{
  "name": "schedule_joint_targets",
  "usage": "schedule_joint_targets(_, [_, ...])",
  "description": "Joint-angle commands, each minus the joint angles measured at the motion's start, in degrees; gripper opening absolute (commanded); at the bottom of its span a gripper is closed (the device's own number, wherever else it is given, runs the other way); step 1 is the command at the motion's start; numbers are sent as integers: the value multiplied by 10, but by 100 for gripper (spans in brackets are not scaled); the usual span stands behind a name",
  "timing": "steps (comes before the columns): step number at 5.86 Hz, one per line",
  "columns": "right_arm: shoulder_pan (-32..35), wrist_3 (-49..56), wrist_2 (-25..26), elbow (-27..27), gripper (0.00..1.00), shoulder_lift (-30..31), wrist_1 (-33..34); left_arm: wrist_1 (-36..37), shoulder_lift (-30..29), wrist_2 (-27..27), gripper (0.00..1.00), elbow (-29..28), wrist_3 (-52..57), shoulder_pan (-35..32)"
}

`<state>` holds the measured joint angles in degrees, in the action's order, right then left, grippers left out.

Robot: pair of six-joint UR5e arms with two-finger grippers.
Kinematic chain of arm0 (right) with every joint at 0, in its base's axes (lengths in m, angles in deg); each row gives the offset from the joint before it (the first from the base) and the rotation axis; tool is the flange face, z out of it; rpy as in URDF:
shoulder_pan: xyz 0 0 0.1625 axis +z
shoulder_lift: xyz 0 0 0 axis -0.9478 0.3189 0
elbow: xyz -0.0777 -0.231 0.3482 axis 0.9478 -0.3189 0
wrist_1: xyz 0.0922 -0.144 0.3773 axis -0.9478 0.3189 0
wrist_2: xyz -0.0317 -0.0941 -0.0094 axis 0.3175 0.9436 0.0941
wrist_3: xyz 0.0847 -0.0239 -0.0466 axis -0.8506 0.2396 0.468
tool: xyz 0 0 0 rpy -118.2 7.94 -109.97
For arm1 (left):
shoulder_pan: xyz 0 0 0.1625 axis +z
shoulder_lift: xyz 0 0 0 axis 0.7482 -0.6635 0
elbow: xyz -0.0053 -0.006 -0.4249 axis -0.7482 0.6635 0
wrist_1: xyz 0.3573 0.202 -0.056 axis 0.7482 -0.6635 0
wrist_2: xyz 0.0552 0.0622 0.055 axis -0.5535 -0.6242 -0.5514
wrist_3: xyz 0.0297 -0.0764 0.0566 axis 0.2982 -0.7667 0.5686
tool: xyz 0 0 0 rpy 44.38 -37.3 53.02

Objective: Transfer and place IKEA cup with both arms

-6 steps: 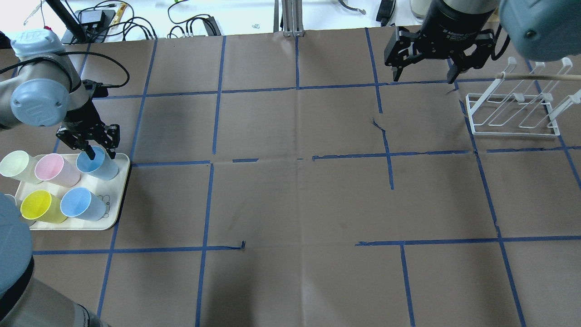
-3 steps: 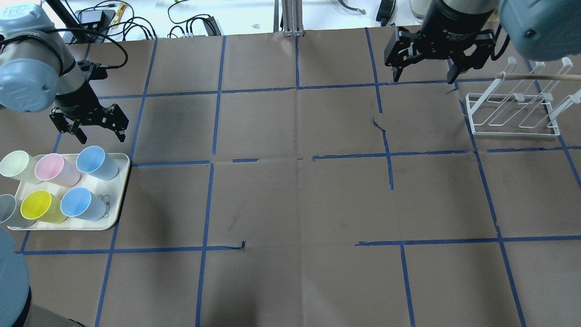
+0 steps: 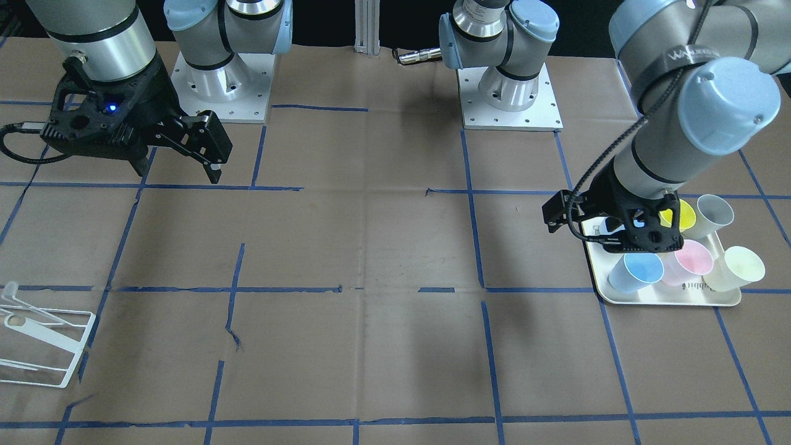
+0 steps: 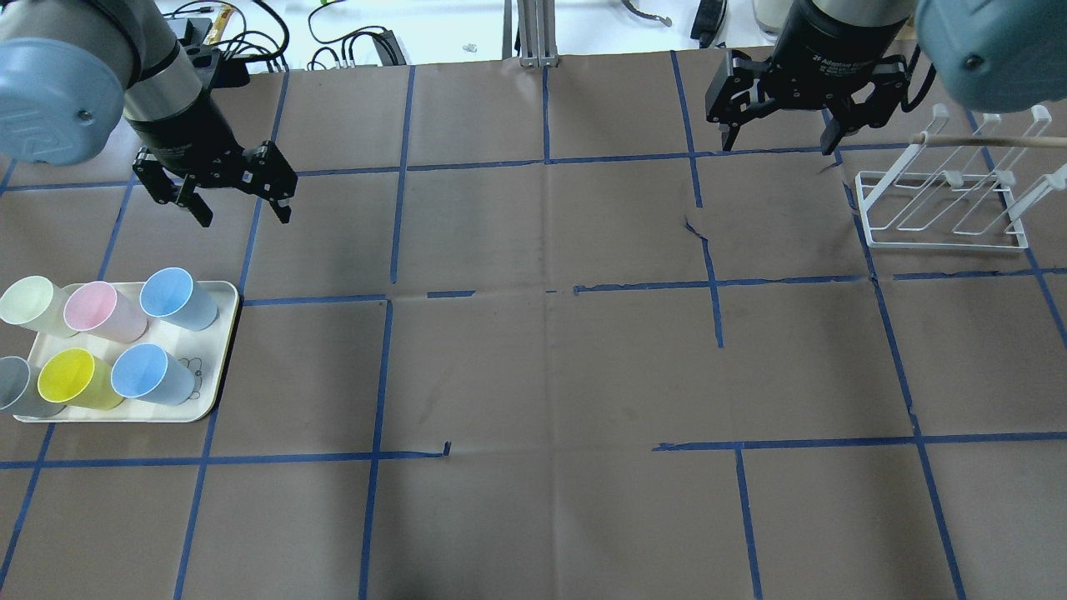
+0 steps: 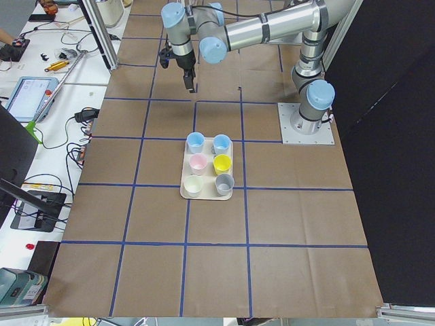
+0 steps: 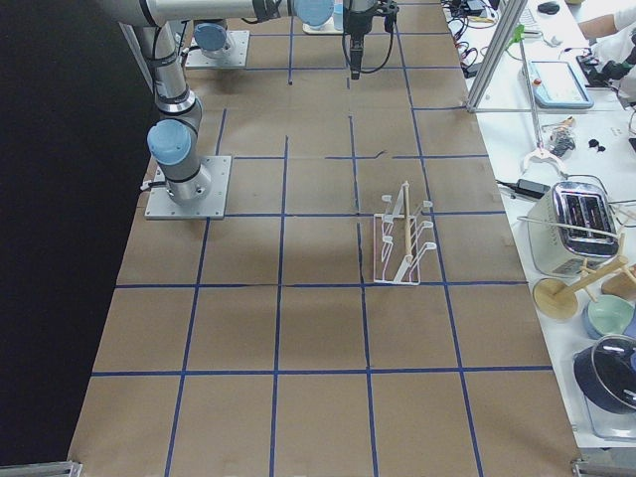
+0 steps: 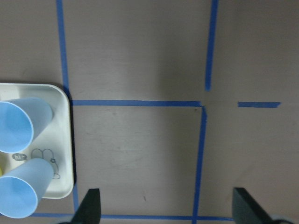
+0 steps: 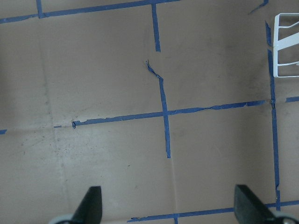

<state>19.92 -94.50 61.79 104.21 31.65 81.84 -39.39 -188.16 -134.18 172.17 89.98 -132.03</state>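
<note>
The left gripper (image 4: 243,212) is pictured held in the air beside the tray (image 4: 215,337), on the side toward the table's middle. Its jaws are spread wide and nothing is gripped between them. The blue cup (image 4: 177,297) is shown standing upright in the tray's far row, at the corner nearest that gripper. A second blue cup (image 4: 150,375) is set just beside it in the near row. A pink cup (image 4: 100,310), a yellow cup (image 4: 71,379), a cream cup (image 4: 32,302) and a grey cup (image 4: 17,387) are carried on the same tray. The right gripper (image 4: 778,143) is held above the far side of the brown-papered table (image 4: 533,358), near a white wire rack (image 4: 942,208). It is likewise spread wide and empty. In the left wrist view, only paper and blue tape (image 7: 140,103) are framed between the fingers (image 7: 92,205).
</note>
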Motion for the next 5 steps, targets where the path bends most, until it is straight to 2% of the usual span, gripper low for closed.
schedule_joint_targets(1, [0,0,0,0,100,1,0,-42,51,18,98,-3,-27,-41])
schedule_joint_targets(3, [0,0,-1,0,100,1,0,-39,62,20,98,-11,-30,-48])
schedule_joint_targets(4, [0,0,-1,0,100,1,0,14,37,48,98,-18,-69,-68])
schedule_joint_targets(5, [0,0,-1,0,100,1,0,12,33,45,98,-32,-76,-79])
